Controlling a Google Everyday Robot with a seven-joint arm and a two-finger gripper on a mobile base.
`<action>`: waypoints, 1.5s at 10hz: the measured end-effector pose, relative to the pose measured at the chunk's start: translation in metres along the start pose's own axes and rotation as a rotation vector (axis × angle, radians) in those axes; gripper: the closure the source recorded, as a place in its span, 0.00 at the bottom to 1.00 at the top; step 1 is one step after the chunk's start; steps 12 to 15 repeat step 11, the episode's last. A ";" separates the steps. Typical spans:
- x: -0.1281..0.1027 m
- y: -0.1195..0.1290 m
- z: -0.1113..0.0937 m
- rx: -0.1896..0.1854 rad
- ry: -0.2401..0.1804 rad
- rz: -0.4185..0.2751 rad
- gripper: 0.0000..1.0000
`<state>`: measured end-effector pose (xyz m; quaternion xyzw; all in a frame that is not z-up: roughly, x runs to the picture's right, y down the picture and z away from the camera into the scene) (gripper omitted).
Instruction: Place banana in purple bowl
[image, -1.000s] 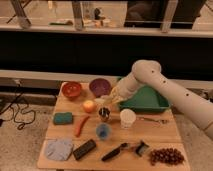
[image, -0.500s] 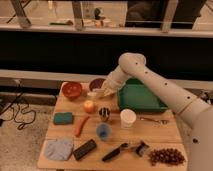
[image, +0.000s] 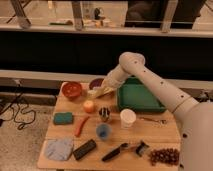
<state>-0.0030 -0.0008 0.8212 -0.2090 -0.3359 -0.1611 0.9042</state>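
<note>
Swung toward the bench's back-left since half a sec ago, the arm now puts its gripper (image: 106, 88) over the near rim of the purple bowl (image: 96, 83), w/ the claw closed on the banana (image: 101, 92). Fruit hangs pale yellow just above the bowl's front-right edge, not yet released. Orange-red bowl (image: 71, 89) sits at the back-left corner; green tray (image: 138, 98) along the back edge, right of the arm. Round orange fruit (image: 89, 106), carrot stick (image: 80, 125) and blue cup (image: 103, 131) lie mid-bench. Grapes (image: 163, 156) at front-right corner, grey cloth (image: 59, 149) at front-left.
</note>
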 end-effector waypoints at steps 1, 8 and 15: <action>0.001 -0.002 0.003 0.005 -0.016 -0.019 0.80; 0.001 -0.006 0.006 0.011 -0.030 -0.042 0.80; 0.004 -0.024 0.032 -0.003 -0.032 -0.067 0.80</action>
